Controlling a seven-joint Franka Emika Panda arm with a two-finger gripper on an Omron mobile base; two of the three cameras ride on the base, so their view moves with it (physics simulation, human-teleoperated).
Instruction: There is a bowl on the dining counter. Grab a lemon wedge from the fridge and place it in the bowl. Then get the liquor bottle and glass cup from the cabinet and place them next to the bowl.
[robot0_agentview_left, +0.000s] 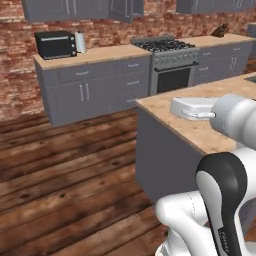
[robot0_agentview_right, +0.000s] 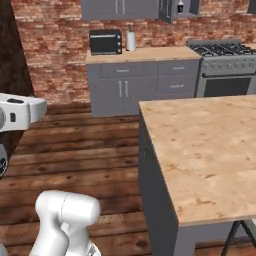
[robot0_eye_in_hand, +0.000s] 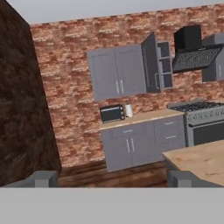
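Across the wooden floor, against the brick wall, I see a run of grey base cabinets with a light counter top. On it stands a black toaster oven and, just beside it, a white paper towel roll. To the right of these cabinets is a steel range with a dark oven door; in the hand view a dark hood hangs above it.

Above the counter I note grey wall cabinets. One cabinet door stands open, showing shelves inside. In the right base view a small dark object shows on a shelf there; I cannot tell what it is. I cannot make out the liquor bottle or glass cup with any confidence.

The dining counter is near the base, a light wood-grain top on a grey body. In the left base view the arm's white wrist lies in front of it.

The gripper is open wide: in the hand view its two grey finger tips stand far apart at the bottom, with nothing between them. It points level toward the far cabinets, well apart from them. A dark panel stands at the left of that view.

No brand marks, labels or writing can be read on any appliance or cabinet; the pictures are too coarse for that.
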